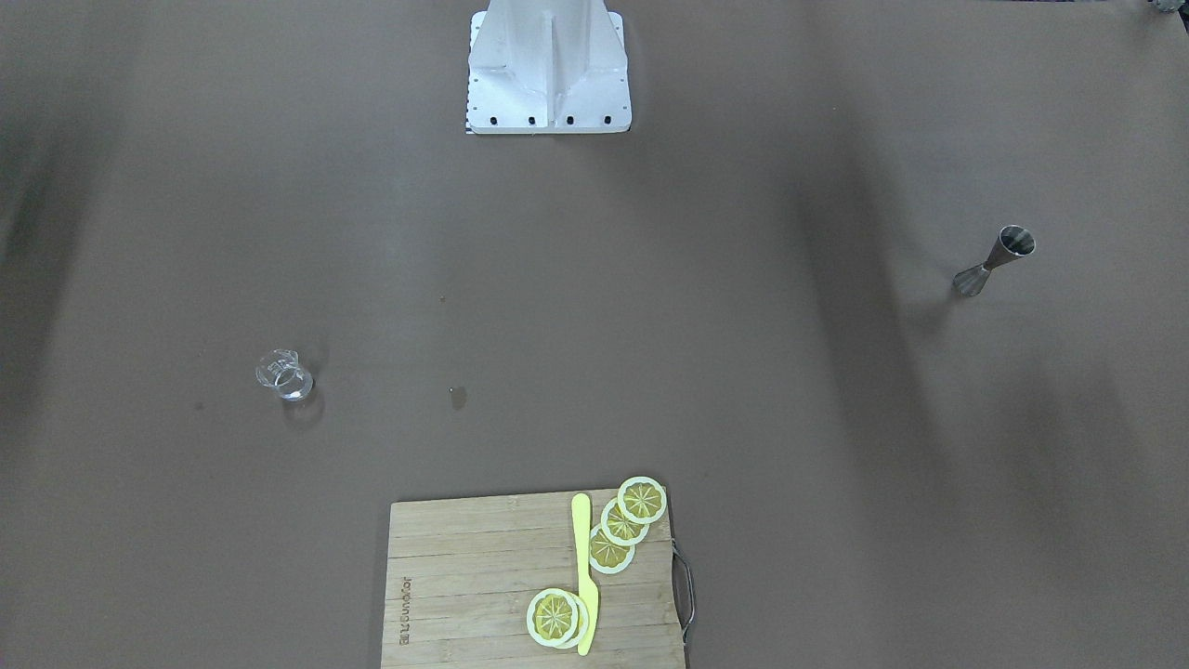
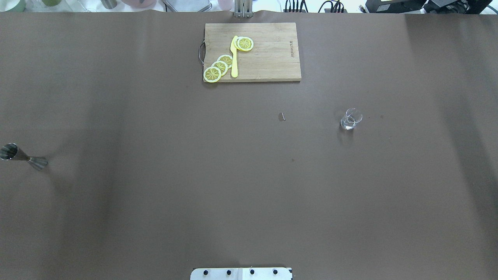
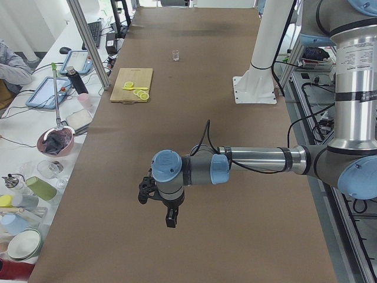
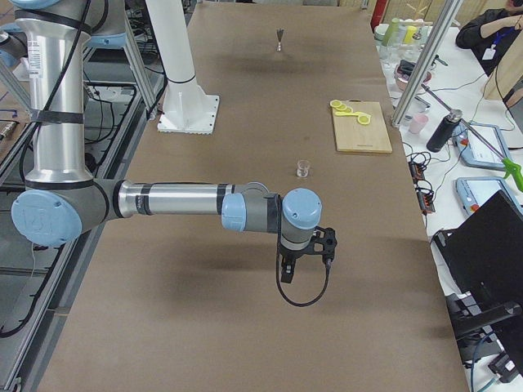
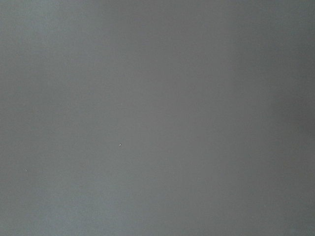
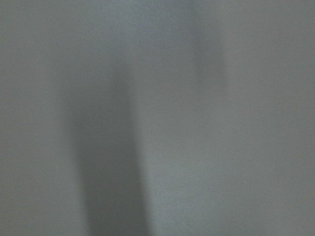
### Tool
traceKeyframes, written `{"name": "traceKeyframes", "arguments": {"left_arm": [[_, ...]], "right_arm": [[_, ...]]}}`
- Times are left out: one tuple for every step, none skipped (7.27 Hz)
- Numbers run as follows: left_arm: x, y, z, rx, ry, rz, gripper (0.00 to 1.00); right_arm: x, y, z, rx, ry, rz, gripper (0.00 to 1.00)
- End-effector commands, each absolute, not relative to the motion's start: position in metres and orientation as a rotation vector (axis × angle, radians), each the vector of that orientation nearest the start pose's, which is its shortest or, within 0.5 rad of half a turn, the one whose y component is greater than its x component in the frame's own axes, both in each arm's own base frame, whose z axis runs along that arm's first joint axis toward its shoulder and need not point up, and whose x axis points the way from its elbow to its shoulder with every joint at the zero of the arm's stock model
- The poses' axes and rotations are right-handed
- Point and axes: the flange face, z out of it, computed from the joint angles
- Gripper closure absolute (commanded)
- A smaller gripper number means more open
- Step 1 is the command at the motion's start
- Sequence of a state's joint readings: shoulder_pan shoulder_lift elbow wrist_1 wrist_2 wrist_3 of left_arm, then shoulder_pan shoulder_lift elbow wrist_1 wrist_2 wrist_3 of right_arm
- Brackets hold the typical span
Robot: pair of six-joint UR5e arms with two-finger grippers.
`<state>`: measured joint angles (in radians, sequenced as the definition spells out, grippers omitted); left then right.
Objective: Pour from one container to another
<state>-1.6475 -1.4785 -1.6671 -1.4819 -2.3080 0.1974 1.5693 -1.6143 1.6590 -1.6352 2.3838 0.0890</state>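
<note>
On my right side of the table [image 1: 650,325] stands the cup [image 1: 284,375]. Far off on my left stands the jigger [image 1: 994,259], upright. My left gripper [image 3: 170,217] and right gripper [image 4: 285,272] hang above the table. I cannot tell if their fingers are apart or together.

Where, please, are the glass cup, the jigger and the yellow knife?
glass cup [image 2: 351,119]: overhead exterior view, on its clear side wall.
jigger [image 2: 24,158]: overhead exterior view, on its narrow waist.
yellow knife [image 2: 234,58]: overhead exterior view, at its mid-length.
</note>
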Motion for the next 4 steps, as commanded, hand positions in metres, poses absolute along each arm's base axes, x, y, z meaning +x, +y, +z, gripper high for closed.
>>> {"name": "traceKeyframes", "arguments": {"left_arm": [[-0.1004, -0.4408, 0.6649, 0.024, 0.741, 0.086, 0.01], [-0.1003, -0.4409, 0.6641, 0.026, 0.743, 0.086, 0.01], [-0.1004, -0.4408, 0.6649, 0.024, 0.741, 0.086, 0.01], [-0.1004, -0.4411, 0.6643, 0.036, 0.74, 0.09, 0.01]], "right_arm": [[0.0602, -0.4721, 0.6393, -0.054, -0.812, 0.09, 0.0], [0.0602, -0.4721, 0.6393, -0.054, -0.812, 0.09, 0.0], [0.0595, -0.4729, 0.6379, -0.052, -0.812, 0.087, 0.0], [0.059, -0.4753, 0.6344, -0.044, -0.809, 0.08, 0.0]]}}
